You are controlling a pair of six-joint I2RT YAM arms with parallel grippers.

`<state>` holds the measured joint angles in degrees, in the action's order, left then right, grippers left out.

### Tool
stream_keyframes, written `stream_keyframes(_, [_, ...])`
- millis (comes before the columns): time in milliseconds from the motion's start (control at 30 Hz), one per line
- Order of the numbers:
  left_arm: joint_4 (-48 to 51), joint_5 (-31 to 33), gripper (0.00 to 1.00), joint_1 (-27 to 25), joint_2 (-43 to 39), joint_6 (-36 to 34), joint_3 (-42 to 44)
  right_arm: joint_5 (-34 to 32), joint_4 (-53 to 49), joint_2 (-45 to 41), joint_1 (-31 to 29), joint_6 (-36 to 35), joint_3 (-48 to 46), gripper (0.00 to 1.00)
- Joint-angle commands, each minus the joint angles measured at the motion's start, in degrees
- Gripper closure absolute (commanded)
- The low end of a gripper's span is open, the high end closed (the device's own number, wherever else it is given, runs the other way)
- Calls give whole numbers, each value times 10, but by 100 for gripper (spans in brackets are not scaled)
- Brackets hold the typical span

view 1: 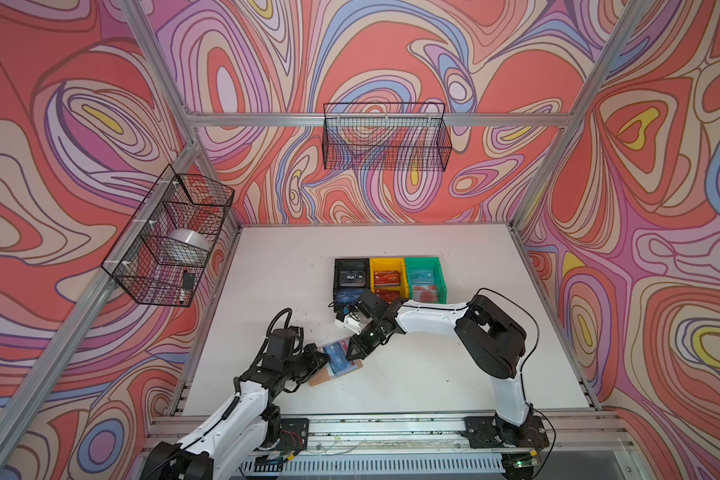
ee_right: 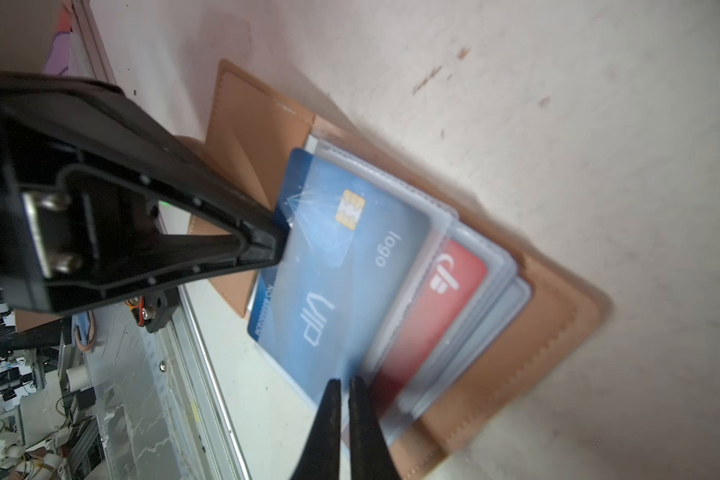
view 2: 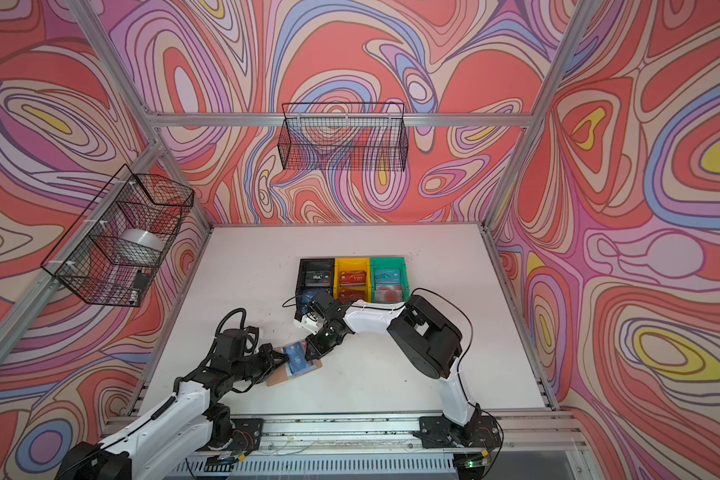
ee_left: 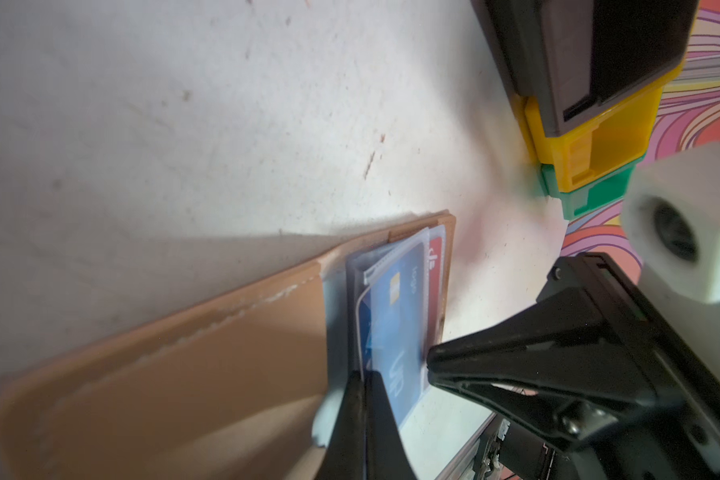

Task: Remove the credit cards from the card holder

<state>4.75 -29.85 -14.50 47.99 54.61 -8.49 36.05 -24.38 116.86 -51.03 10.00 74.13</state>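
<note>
— How is the scene lit?
— Bright, even light is thrown from above. The white table (view 1: 433,374) is rendered pale in both top views, and only faint, soft shadows are cast on it.
— Any distortion?
— The walls (view 1: 59,124) are splayed outward by a wide lens.
— And the wrist views?
— In the left wrist view a broad shadow is laid beside the card holder (ee_left: 163,374). The bins (ee_left: 591,137) and the left gripper (ee_left: 364,376) are left out of focus.
— In the right wrist view?
— The right gripper (ee_right: 346,382) and the holder's outer edge are smeared. A whitish sheen is seen on the sleeve (ee_right: 439,220) over the blue card (ee_right: 350,266).
</note>
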Motion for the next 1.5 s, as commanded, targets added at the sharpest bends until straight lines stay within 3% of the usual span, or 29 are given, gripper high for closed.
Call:
stream_keyframes(0, [70,33,100,5,-7,-7,8,-14,0,22,2,3,-12,90])
stream_keyframes(433, [98,33,100,6,1,-29,-2,-69,-23,25,10,12,-13,91])
stream_keyframes(900, [142,26,100,17,-3,-52,-7,-77,-32,28,23,16,-12,92])
stream_keyframes(1467, [77,14,100,17,18,-28,8,-3,-10,1,13,7,28,90])
